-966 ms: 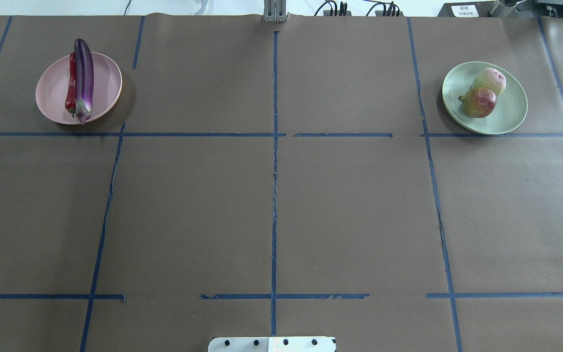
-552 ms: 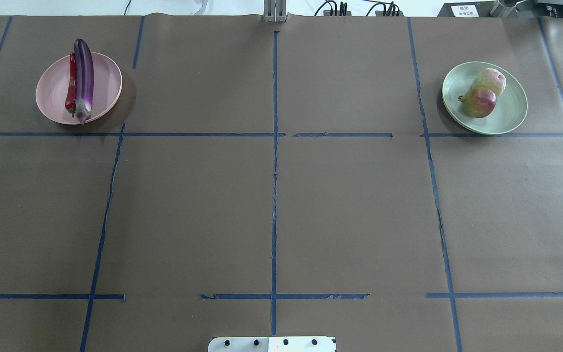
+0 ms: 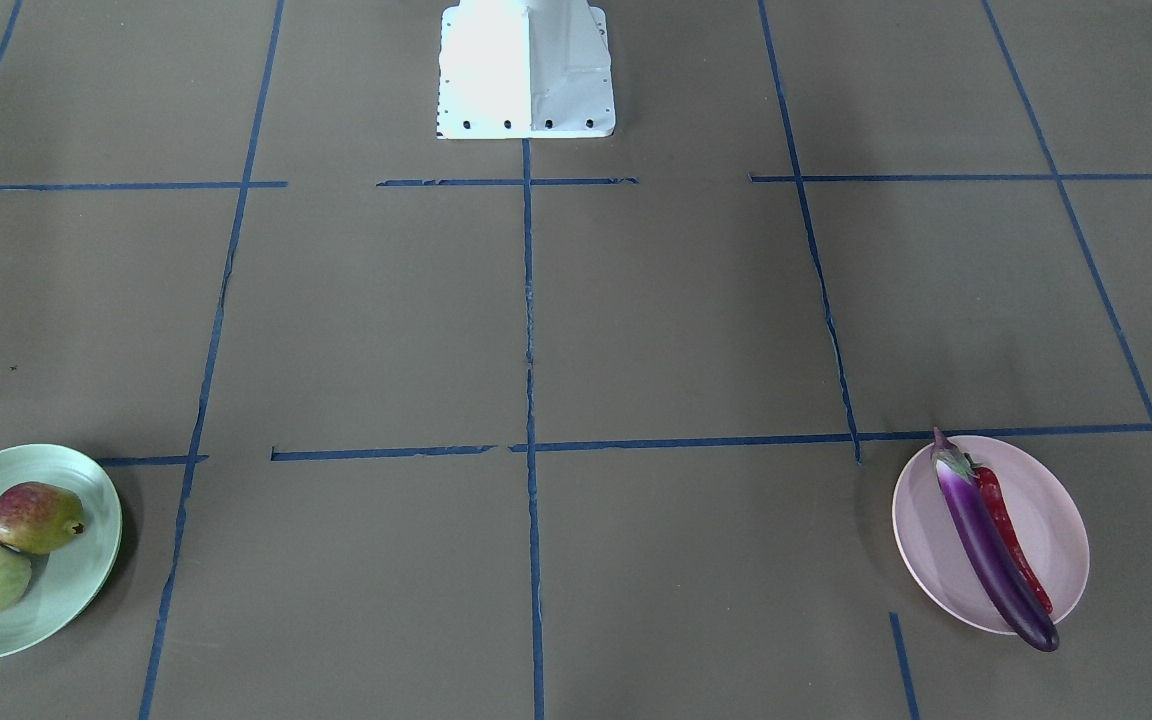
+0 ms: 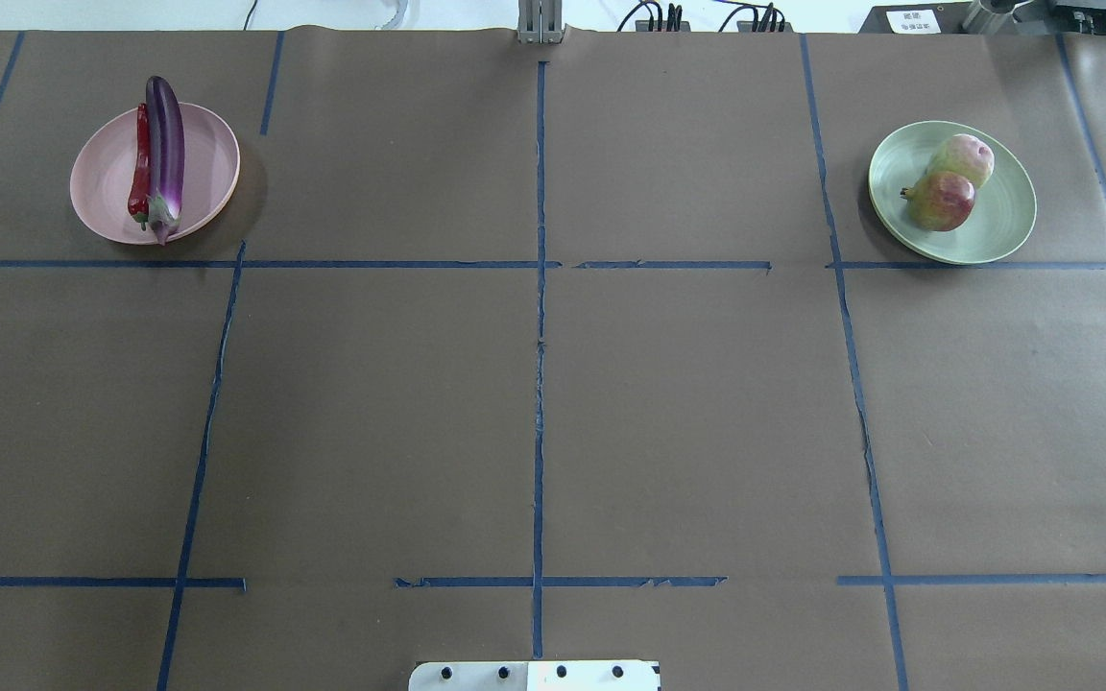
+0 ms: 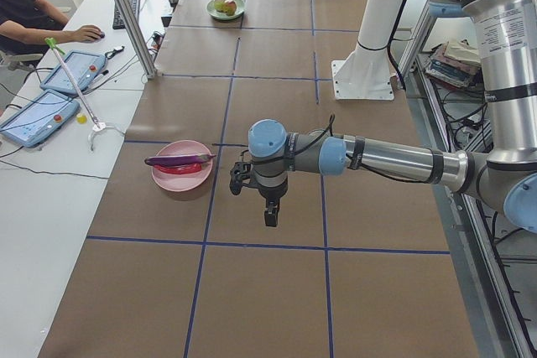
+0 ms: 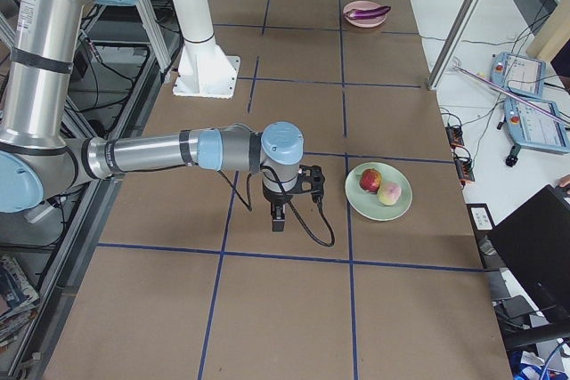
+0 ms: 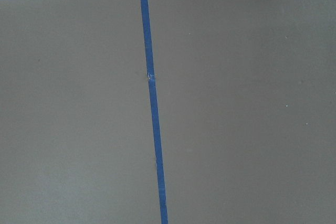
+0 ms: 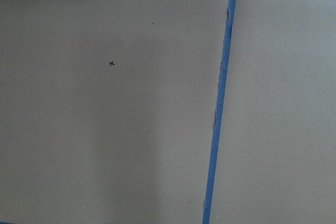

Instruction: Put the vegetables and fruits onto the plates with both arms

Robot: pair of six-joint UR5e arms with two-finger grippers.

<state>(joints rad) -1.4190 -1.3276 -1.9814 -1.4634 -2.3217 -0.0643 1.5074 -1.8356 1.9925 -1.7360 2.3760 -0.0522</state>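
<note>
The purple eggplant (image 4: 165, 154) and the red chili (image 4: 140, 168) lie side by side on the pink plate (image 4: 97, 206) at the far left. The pale green blushed fruit (image 4: 964, 156) and the red-orange fruit (image 4: 942, 202) sit on the mint plate (image 4: 1004, 216) at the far right. Neither gripper shows in the overhead view. My left gripper (image 5: 271, 215) hangs above bare table, nearer the base than the pink plate (image 5: 172, 180). My right gripper (image 6: 277, 220) hangs above bare table beside the mint plate (image 6: 378, 206). I cannot tell whether either is open or shut.
The white base block (image 4: 534, 675) stands at the near edge. Blue tape lines (image 4: 540, 336) grid the brown table. A side table with tablets (image 5: 38, 115) and a seated person (image 5: 33, 18) lies beyond the far edge. A metal post (image 5: 126, 14) stands there.
</note>
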